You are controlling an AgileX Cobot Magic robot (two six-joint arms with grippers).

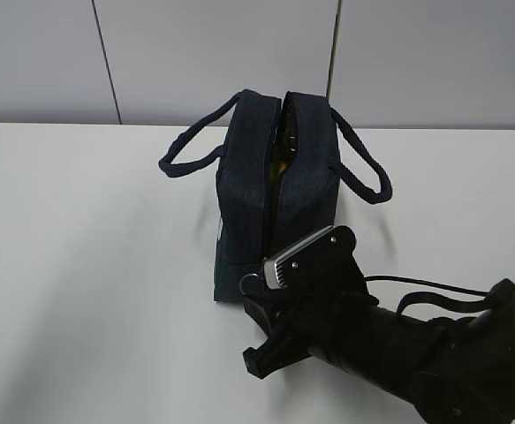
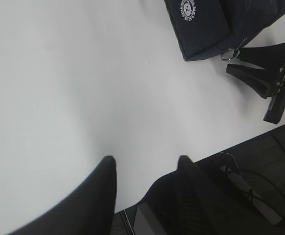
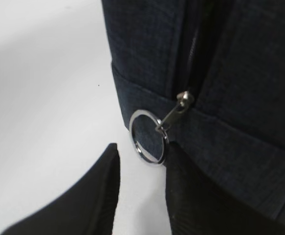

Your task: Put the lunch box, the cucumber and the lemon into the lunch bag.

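The right pincer stood slightly open at the bag's lower end, its fingers either side of the zipper's metal ring, not visibly clamped on it. The left pincer hung open and empty over bare counter. In the exterior view's centre the bag stood on the counter, its top gaping, something dark green glinting inside.

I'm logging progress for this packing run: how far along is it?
No lunch box, cucumber or lemon lies out on the table; something greenish shows inside the lunch bag, whose top gapes. The right gripper, open, sits at the zipper's ring pull. The left gripper idles, open.
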